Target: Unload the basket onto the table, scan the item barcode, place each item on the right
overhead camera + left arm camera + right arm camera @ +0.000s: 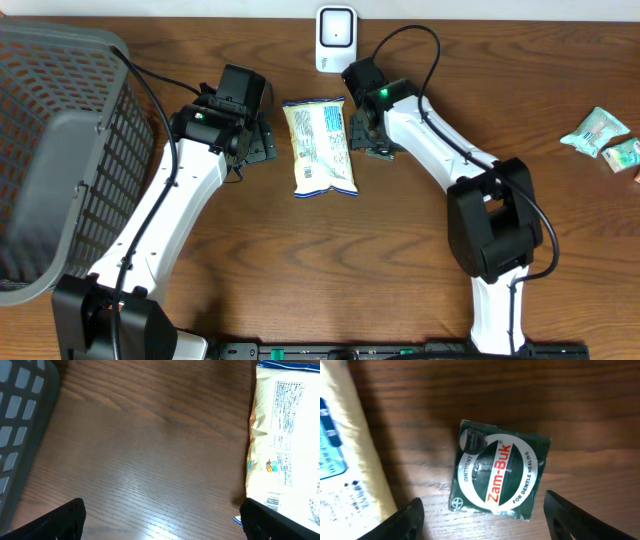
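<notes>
A dark green Zam-Buk box (497,477) lies flat on the wooden table, label up. My right gripper (487,522) hangs open over it, one finger on each side of its near edge with a gap on both sides. In the overhead view the right gripper (372,135) hides most of that box. A yellow snack bag (320,145) with blue print lies between the two arms. My left gripper (162,520) is open over bare wood just left of the bag (285,440), holding nothing. A white scanner (336,38) stands at the table's far edge.
A large grey mesh basket (60,150) fills the left side of the table. Two small pale green packets (600,130) lie at the far right edge.
</notes>
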Tool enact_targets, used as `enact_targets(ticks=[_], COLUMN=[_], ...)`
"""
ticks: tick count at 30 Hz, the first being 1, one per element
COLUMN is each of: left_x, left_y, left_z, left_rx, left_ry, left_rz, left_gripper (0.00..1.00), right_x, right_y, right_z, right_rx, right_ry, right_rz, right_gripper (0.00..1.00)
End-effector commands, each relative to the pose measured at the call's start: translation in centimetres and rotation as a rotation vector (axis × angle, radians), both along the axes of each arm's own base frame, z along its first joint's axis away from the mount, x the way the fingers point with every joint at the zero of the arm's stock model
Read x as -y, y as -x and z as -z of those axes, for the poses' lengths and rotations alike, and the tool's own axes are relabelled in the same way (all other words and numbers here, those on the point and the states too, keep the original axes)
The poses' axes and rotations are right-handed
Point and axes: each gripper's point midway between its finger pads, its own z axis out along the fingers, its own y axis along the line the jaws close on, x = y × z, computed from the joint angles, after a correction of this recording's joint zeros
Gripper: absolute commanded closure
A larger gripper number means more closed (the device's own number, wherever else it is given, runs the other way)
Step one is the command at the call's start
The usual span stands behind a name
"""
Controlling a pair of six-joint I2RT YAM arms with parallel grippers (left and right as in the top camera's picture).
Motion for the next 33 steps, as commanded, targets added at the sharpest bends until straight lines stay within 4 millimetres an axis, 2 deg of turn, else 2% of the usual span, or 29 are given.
enact_targets(ticks=[1,5,14,22,28,33], left_x=[-0.3,-0.3,-0.3,-0.3,-0.3,-0.3], left_y=[0.0,0.0,0.0,0.0,0.0,0.0], left_z=[-0.5,-0.5,-0.5,-0.5,-0.5,-0.5], left_rx=[0.012,0.012,0.012,0.012,0.012,0.012], left_ry=[-0.015,-0.015,-0.015,-0.015,-0.015,-0.015], left_rz=[-0.002,-0.002,-0.002,-0.002,-0.002,-0.002], left_gripper=[0.02,0.02,0.02,0.02,0.02,0.02], right_x=[0.5,1.0,5.9,7.5,6.7,2.7], right_y=[0.7,1.2,2.2,1.8,1.0,0.3], right_z=[2.6,3.8,2.2,2.0,1.2,0.8], right_rx=[-0.043,-0.078,-0.116,-0.126,-0.106,-0.115], right_ry=[0.046,0.076,0.286,0.301,0.260,0.044], right_rz=[0.027,0.027,0.020,0.031,0.032,0.010], right_gripper=[0.32,0.31,0.28,0.28,0.29,0.46])
